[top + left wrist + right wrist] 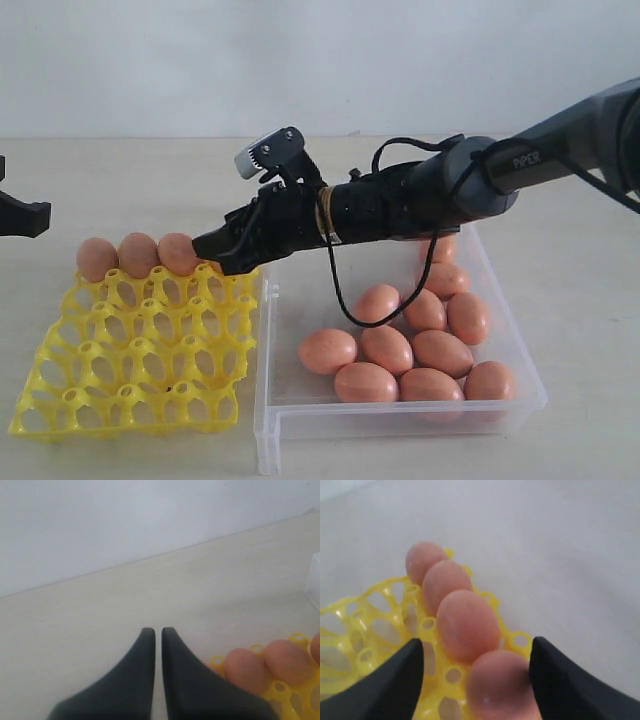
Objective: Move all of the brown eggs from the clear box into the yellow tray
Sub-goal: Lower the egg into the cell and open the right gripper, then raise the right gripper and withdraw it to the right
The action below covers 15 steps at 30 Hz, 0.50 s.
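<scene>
The yellow tray (130, 350) lies on the left of the table with brown eggs (138, 253) along its back row. In the right wrist view that row holds several eggs. The nearest egg (500, 685) sits in a corner cup between the part-open fingers of my right gripper (476, 642), close against one finger. From the exterior my right gripper (215, 255) hides this egg at the tray's back right corner. Several more brown eggs (400, 350) lie in the clear box (400, 418). My left gripper (158, 630) is shut and empty, beyond the tray's left end.
The clear box stands directly against the tray's right side. My right arm (450, 190) reaches across the box's back left corner, with a black cable (335, 285) hanging down over the eggs. A bare beige table surrounds both containers, and a white wall stands behind.
</scene>
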### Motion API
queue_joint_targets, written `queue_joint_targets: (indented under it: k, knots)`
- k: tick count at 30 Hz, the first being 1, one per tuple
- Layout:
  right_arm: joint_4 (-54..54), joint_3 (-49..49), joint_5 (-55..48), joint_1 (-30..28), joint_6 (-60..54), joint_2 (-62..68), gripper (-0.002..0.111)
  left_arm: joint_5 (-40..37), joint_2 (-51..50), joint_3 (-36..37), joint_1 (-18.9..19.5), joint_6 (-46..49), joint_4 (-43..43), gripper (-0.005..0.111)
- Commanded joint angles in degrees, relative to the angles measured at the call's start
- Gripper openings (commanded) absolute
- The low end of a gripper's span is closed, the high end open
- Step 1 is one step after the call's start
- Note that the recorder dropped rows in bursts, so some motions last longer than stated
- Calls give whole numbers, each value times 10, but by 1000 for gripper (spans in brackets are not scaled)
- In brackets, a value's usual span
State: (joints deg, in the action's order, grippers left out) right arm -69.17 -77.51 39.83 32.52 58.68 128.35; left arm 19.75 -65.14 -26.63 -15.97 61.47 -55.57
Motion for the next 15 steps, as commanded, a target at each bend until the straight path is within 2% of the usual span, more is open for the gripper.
queue_joint_targets:
  k: [1, 4, 9, 15]
  knots:
    - [-109, 9, -64, 0, 67, -47, 53, -3, 2, 3, 1, -1, -5, 4]
    - [-177, 9, -84, 0, 118, -88, 38, -8, 2, 3, 1, -1, -5, 4]
    - [-275, 9, -90, 0, 201, -160, 1, -21, 2, 3, 1, -1, -5, 4]
    - [-308, 16, -170, -10, 335, -243, 0, -49, 2, 3, 1, -1, -5, 4]
